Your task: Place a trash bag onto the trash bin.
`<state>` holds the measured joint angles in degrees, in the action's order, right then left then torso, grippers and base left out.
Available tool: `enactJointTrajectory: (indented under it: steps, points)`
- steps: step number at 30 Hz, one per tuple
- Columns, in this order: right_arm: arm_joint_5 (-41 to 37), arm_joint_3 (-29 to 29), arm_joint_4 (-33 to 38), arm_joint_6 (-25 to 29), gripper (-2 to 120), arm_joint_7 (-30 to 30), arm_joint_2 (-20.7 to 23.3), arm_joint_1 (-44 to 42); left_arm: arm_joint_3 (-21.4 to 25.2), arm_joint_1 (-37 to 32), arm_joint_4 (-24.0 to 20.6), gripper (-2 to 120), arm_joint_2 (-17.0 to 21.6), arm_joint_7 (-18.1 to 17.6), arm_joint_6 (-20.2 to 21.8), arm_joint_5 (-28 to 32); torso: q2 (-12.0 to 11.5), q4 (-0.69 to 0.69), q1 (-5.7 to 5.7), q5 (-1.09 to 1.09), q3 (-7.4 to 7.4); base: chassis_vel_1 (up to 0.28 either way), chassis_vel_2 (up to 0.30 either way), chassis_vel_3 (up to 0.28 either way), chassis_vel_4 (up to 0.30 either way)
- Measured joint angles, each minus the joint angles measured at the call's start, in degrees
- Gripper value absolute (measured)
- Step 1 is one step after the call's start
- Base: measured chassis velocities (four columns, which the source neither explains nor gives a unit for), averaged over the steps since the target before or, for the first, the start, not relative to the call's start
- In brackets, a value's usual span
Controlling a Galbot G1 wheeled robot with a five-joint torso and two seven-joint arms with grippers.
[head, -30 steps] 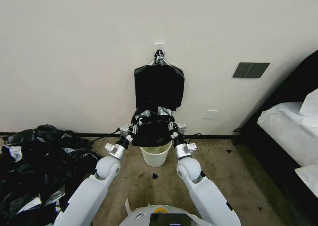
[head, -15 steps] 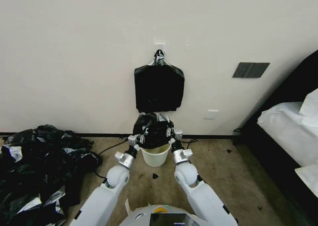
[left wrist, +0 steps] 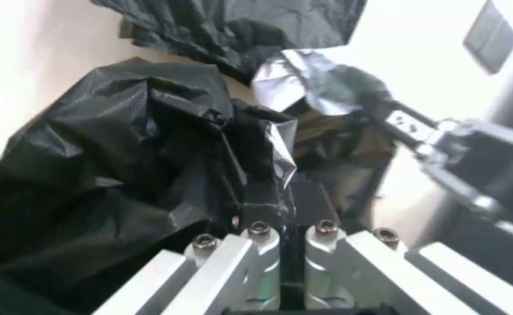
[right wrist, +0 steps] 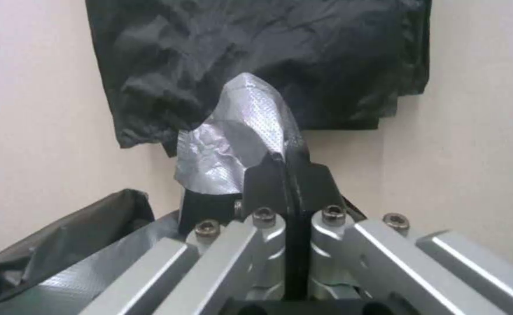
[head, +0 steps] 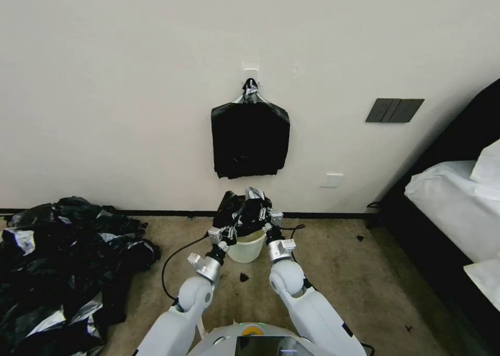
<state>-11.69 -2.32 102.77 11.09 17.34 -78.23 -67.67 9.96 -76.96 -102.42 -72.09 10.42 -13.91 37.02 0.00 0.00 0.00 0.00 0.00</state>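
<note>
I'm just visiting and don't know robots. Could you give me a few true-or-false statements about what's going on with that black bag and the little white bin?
1. Both grippers are shut on the trash bag. True: the left gripper and the right gripper each pinch a side of it.
2. The trash bin stands on a table. False: it stands on the carpet by the wall.
3. The bag is held over the bin's mouth. True.
4. The black bundle on the wall lies on the floor. False: it hangs from a hook, above the bin.
5. The pile of black bags lies on the robot's right. False: on its left.
</note>
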Motion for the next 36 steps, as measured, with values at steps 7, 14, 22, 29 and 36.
enactJointTrajectory:
  steps: [7,14,22,29,36]
  points:
    - [-2.91,-0.20,-0.72,2.96,0,-2.22,-0.22,0.66,2.45,2.08,3.45,0,0.62,5.02,-3.94,1.71,0.00,0.00,0.00,-0.01,0.00,0.000,0.000,0.000,0.000]
    - [-8.47,-1.17,1.78,5.73,0,-5.68,-0.33,2.03,5.88,5.34,4.34,0,3.13,14.23,-5.85,4.88,0.00,0.00,0.00,-0.01,0.00,0.000,0.000,0.000,0.000]
    - [-12.30,-1.18,4.39,8.17,0,-10.60,-0.85,2.39,9.26,6.92,3.86,0,4.86,17.24,-6.14,5.88,0.00,0.00,0.00,-0.01,0.00,0.000,0.000,0.000,0.000]
    - [-13.01,-1.75,5.34,9.46,0,-12.17,-1.27,2.86,11.35,7.93,2.13,0,5.06,18.54,-5.89,8.24,0.00,0.00,0.00,-0.01,0.00,0.000,0.000,0.000,0.000]
    - [-13.50,-2.58,6.54,9.85,0,-12.43,-2.18,4.07,11.38,8.59,2.09,0,4.73,18.96,-5.63,9.51,0.00,0.00,0.00,-0.01,0.00,0.000,0.000,0.000,0.000]
